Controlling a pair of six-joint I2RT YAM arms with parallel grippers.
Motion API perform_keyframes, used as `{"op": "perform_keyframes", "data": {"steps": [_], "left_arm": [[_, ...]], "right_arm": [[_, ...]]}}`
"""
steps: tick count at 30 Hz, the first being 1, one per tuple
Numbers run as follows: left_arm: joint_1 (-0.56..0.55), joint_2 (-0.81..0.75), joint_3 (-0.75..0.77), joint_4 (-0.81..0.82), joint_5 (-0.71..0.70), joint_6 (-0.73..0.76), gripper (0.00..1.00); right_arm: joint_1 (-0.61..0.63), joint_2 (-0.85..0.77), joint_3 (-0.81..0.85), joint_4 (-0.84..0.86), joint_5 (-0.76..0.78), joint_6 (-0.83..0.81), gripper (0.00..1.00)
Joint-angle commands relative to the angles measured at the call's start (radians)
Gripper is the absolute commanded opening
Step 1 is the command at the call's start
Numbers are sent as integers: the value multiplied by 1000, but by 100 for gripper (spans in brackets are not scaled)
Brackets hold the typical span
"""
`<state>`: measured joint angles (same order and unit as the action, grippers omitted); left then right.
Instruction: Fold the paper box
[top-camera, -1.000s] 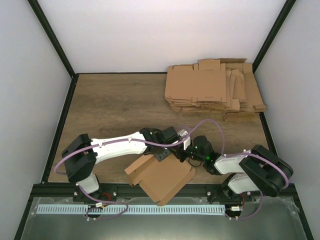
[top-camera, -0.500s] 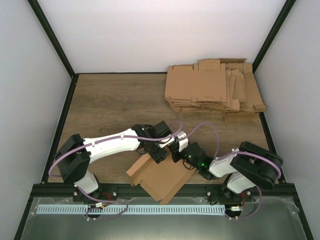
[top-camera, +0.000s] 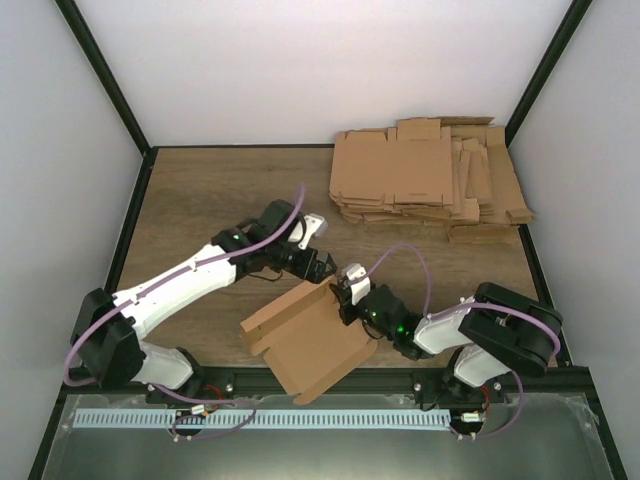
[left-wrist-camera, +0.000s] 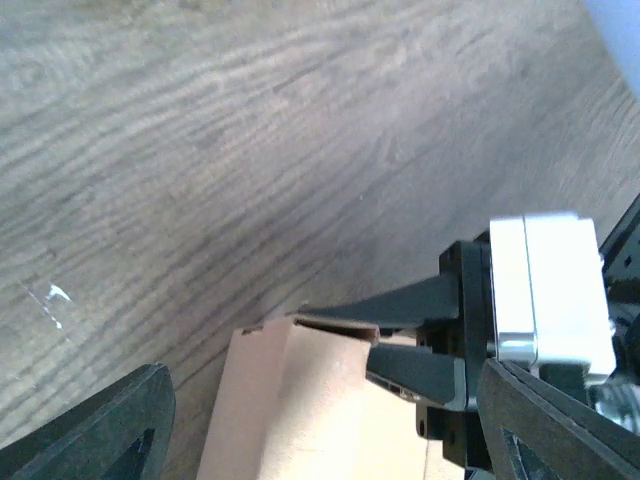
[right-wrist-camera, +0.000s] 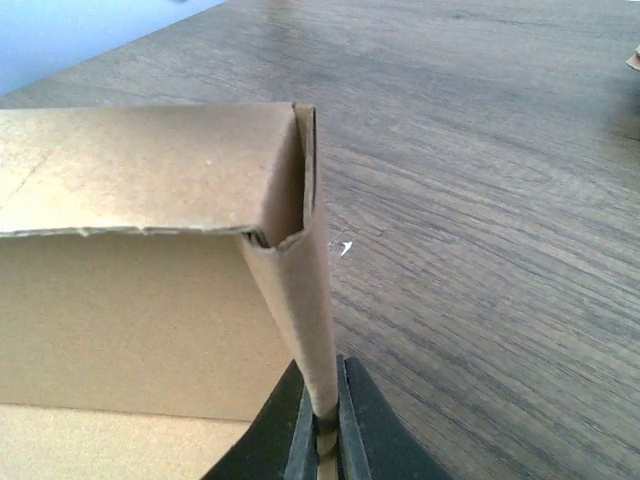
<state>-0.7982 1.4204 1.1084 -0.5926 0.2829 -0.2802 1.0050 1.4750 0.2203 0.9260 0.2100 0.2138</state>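
right gripper (right-wrist-camera: 322, 408) pinches the box's (top-camera: 305, 345) upright corner wall, jaws nearly closed on the cardboard. left gripper (top-camera: 320, 267) hangs just beyond that corner, jaws wide, gripping nothing.

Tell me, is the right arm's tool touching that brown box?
Touching. The right wrist view shows the right tool pinched shut on the upright wall of the paper box.

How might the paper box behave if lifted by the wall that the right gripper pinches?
Probably light: the paper box is thin cardboard. Likely fairly stiff, since its walls stand upright along crisp creases. It may tilt or swing, as the right gripper pinches it near one corner only.
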Motion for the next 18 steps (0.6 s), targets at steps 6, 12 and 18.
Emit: {"op": "perform_keyframes", "data": {"steps": [6, 12, 18], "left_arm": [[117, -43, -82, 78, 68, -75, 70], [146, -58, -136, 114, 84, -93, 60], [189, -108, -176, 153, 93, -108, 57]], "right_arm": [[10, 5, 54, -7, 12, -42, 6], [10, 7, 61, -27, 16, -42, 6], [10, 8, 71, -44, 16, -44, 6]]}}
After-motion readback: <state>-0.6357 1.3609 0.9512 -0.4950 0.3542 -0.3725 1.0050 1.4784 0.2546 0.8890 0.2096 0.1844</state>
